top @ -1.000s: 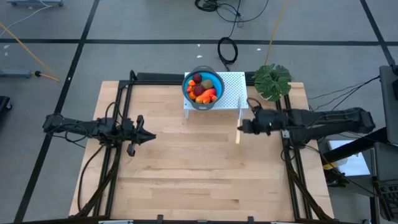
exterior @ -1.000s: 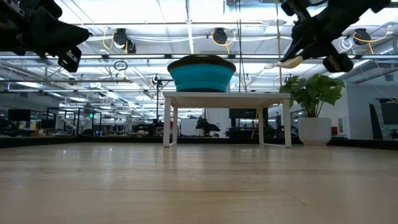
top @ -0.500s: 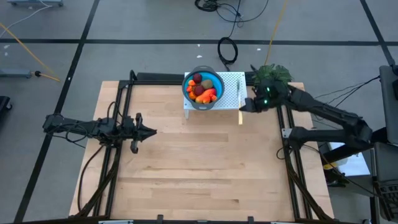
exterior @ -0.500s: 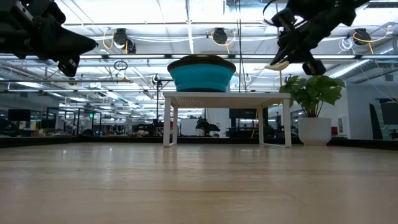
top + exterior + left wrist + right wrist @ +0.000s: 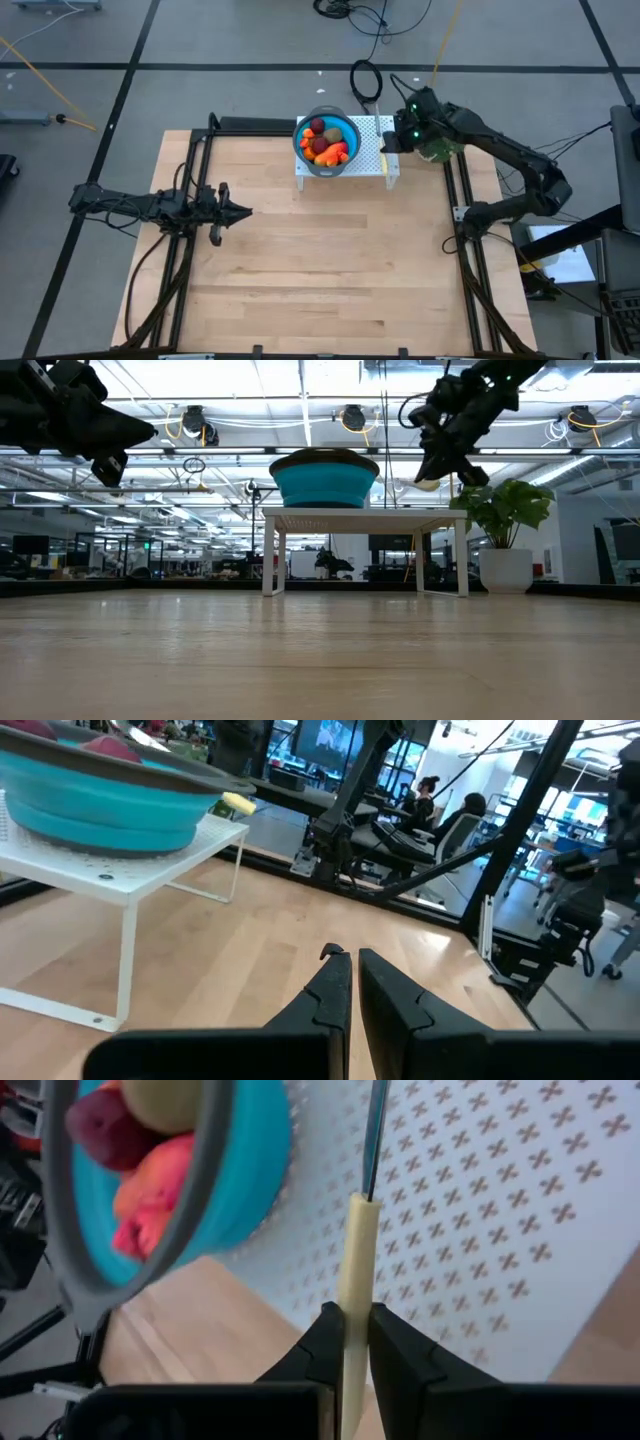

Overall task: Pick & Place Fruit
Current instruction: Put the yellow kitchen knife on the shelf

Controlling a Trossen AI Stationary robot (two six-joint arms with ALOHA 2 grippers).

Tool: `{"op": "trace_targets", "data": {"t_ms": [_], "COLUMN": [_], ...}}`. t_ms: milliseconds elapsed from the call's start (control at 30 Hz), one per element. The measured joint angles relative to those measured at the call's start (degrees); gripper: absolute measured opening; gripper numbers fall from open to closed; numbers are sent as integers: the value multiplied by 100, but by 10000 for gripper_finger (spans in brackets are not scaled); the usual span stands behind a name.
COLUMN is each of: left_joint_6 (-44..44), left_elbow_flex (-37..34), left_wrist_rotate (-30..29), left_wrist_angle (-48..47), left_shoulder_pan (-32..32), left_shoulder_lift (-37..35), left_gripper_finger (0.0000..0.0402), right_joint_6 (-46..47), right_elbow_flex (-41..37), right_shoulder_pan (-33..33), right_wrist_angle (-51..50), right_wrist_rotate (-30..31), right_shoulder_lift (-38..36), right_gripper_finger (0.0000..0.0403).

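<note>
- High view: the left pincer is closed, empty, above the counter. The right pincer reaches over the white rack, clamping one knife. One blue bowl holds the fruit.
- Low view: one bowl, one potted plant.
- Left wrist view: fingers together.
- Right wrist view: the knife's pale handle is between its fingers.

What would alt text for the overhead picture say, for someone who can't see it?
Seen from above, the right gripper holds a yellow-handled knife over a white perforated stand, beside a blue bowl of toy fruit. The left gripper hangs shut over the wooden table.
</note>
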Motion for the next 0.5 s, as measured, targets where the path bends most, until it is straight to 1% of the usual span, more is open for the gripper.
{"op": "trace_targets", "data": {"t_ms": [133, 500], "left_joint_6": [0, 5], "left_elbow_flex": [0, 0], "left_wrist_rotate": [0, 0], "left_wrist_angle": [4, 7], "left_shoulder_pan": [-4, -2], "left_shoulder_lift": [0, 0], "left_gripper_finger": [21, 21], "right_joint_6": [84, 320], "right_elbow_flex": [3, 3], "right_shoulder_pan": [-81, -55], "right_wrist_angle": [91, 509], "right_wrist_rotate": [0, -22], "right_shoulder_lift": [226, 624], "right_gripper_finger": [22, 22]}}
